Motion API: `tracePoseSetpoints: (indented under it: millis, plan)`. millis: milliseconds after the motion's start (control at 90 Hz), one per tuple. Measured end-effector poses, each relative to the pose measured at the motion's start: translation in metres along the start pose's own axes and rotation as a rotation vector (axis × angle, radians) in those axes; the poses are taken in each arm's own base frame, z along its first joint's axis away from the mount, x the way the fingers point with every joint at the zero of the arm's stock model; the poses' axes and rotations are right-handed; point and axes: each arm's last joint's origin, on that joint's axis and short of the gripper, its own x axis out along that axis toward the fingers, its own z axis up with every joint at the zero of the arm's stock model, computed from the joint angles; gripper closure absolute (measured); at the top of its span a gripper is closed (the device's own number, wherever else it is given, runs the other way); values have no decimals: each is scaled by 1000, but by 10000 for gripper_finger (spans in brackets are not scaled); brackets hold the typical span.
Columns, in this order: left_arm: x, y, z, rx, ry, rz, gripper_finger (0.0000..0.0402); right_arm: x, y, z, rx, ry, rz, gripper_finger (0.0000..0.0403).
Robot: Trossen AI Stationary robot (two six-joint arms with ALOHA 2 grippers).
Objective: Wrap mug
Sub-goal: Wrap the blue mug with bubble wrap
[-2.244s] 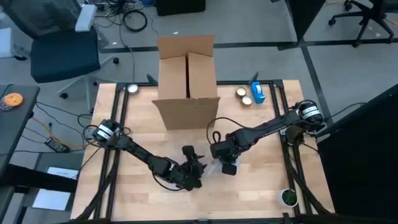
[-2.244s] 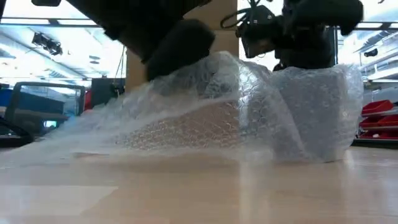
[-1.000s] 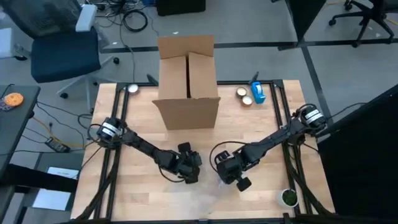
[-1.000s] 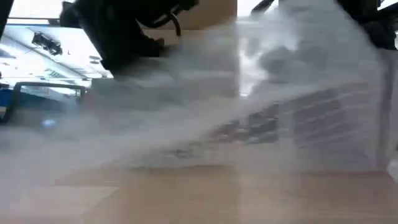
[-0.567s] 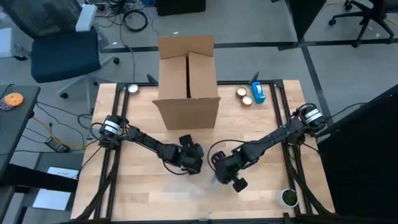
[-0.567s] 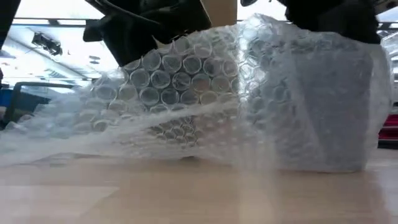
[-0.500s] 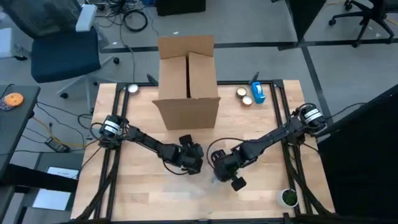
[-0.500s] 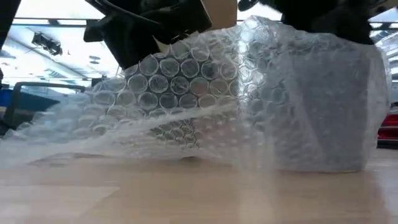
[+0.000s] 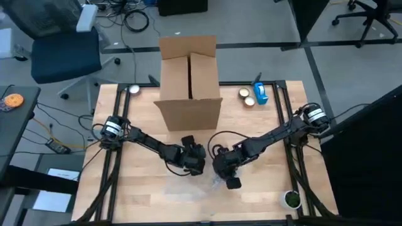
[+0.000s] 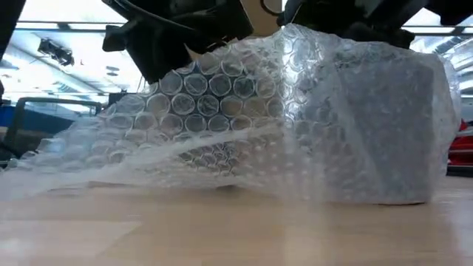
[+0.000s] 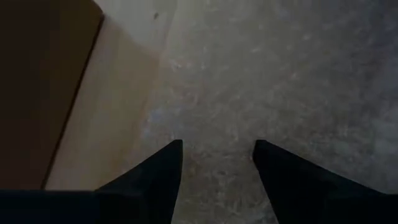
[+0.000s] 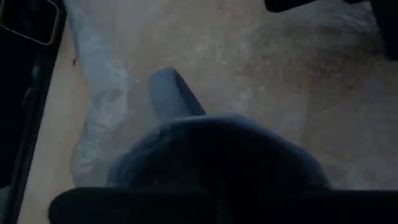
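Two arms met mid-desk [image 9: 138,194] over bubble wrap [image 10: 244,125]; I saw left jaws spread, couldn't tell about right jaws.

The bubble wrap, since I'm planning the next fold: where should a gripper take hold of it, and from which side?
Probably the loose flap of the bubble wrap that slopes down flat to the table, away from the bulky covered lump. It is thin and free there, so a gripper could come in low from that open side and pinch the edge. The left gripper, open above the sheet, seems nearest.

A wooden table [image 9: 138,188] carries bubble wrap [image 10: 244,125], a cardboard box [image 9: 188,75] and tape rolls [image 9: 246,96].
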Motion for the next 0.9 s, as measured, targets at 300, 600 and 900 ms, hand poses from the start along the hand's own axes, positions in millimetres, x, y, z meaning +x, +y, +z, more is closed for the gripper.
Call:
tracePoseSetpoints:
  millis: [300,600,900]
  plan:
    - [0,0,0,1,1,0,209,-47,17,33,-4,12,0,402]
    - [0,0,0,23,-3,1,209,-36,25,32,31,77,-13,403]
    - [-5,2,3,42,-19,-2,209,31,17,15,11,289,-45,403]
